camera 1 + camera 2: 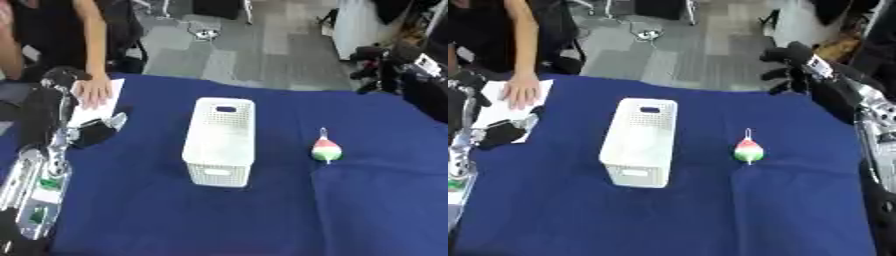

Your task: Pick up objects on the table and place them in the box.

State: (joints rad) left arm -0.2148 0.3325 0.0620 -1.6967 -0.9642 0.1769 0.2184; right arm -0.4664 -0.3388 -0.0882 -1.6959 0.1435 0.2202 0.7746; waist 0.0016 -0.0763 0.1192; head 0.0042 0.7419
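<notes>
Right hand (pixel 791 60) — raised at the far right corner of the table, well beyond the box (pixel 639 142) and to its right; black fingers spread, holding nothing visible.

Left hand (pixel 96 131) — raised above the cloth to the left of the box, dark, beside a white paper (pixel 96 107); whether its fingers are apart or together cannot be told.

Box — white perforated basket, long axis running near to far, open top up, standing on the blue tablecloth (pixel 262 215).

Toy (pixel 748 150) — the only loose object seen, red, white and green, on the cloth right of the box and apart from it; long axis near to far, thin tip toward the far edge, rounded green end nearer.

Step — judged as before the pick; nothing is held. The next move likely calls for the right hand to come down toward the toy, nearer than where it hangs, and close across its short width.

Person's hand (pixel 94 91) — flat on the paper, far left of the box.
</notes>
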